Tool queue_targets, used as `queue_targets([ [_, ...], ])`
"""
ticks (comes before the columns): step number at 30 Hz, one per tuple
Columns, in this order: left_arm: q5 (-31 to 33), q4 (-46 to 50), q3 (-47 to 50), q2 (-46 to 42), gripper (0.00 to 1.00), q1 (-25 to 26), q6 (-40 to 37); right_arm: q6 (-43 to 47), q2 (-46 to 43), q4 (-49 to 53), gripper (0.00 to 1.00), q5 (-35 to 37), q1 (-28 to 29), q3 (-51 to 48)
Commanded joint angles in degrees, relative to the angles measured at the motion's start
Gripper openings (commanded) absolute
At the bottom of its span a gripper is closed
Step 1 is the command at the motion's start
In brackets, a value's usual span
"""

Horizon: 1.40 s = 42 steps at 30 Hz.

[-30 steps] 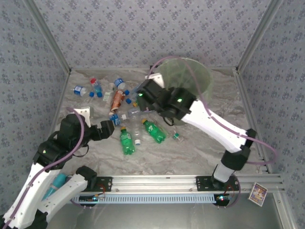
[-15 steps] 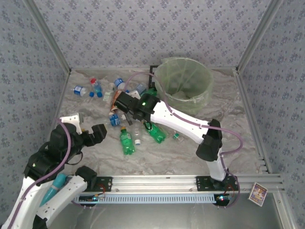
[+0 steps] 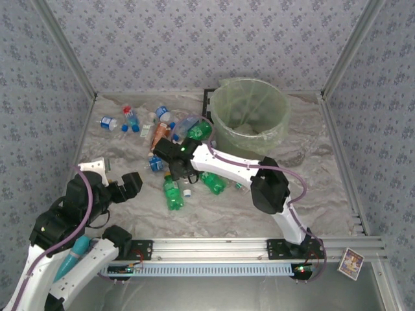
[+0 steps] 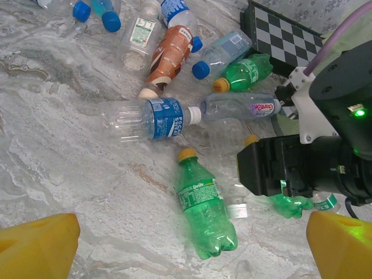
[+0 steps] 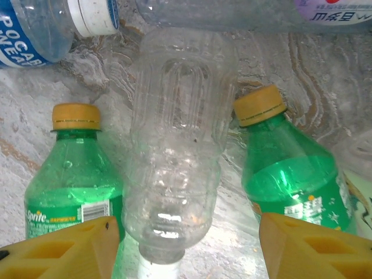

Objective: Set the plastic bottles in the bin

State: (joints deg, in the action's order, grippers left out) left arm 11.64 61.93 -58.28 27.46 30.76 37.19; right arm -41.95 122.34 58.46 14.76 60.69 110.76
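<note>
Nearest me, my left tool [image 4: 192,250] hangs released over the desk [image 3: 311,194], with nothing between its yellow tips; I judge it has no part in this step. Further out, my right tool [image 5: 186,235] is down among the plastic bottles. Its tips are spread wide to either side of a clear bottle [image 5: 180,145] and do not grip it, so I take this to be the grasp stage of one more pick. The clear bottle lies flat on the desk with its long axis running straight away from my wrist, neck end toward me and base toward the far side. My tips stand across that axis, which suits a squeeze on the body. A green Sprite bottle [image 5: 70,180] lies just beside it on one flank and a second green bottle [image 5: 290,174] on the other, both with their yellow caps pointing away from me. The next move, I think, calls for sinking the tips into those narrow gaps without catching a neighbour. Then I should close gently, since thin plastic may buckle or slip, and lift. Beyond, a Pocari bottle [image 4: 157,119] lies crosswise, and an orange bottle [image 4: 171,55] lies farther off. Farthest, off to the right, the bin [image 3: 259,139] stands upright, well apart from this pick.
</note>
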Motion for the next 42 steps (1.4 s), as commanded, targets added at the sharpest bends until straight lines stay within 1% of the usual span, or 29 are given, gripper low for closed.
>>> queue_targets([
  [1, 0.7, -0.6, -0.4, 0.2, 1.0, 0.3, 0.2, -2.5, 2.1, -1.7, 0.66, -1.3, -0.7, -0.6],
  [5, 0.6, -0.9, -0.3, 0.2, 1.0, 0.3, 0.0, -2.6, 3.7, -3.3, 0.68, -2.3, -1.2, -0.8],
  [22, 0.8, -0.2, -0.6, -0.2, 1.0, 0.3, -0.4, -3.5, 9.2, -5.8, 0.66, -4.9, -2.6, -1.2],
  [24, 0.8, -0.1, -0.5, -0.4, 1.0, 0.3, -0.3, -3.5, 9.6, -5.5, 0.68, -4.7, -2.7, -1.2],
  [26, 0.9, 0.1, -0.5, -0.6, 1.0, 0.3, -0.2, -3.5, 9.7, -5.4, 0.71, -4.2, -2.7, -1.3],
  [31, 0.7, 0.4, -0.5, -0.9, 1.0, 0.3, -0.1, -3.2, 9.5, -6.0, 0.72, -3.8, -2.4, -1.4],
  [38, 0.8, 0.7, -1.0, -1.2, 1.0, 0.3, -0.1, -2.7, 8.9, -4.0, 0.66, -2.3, -2.1, 0.8],
  [42, 0.8, 0.5, -1.2, -1.4, 1.0, 0.2, 0.0, -2.1, 7.1, -2.4, 0.65, -0.4, -1.7, 1.9],
])
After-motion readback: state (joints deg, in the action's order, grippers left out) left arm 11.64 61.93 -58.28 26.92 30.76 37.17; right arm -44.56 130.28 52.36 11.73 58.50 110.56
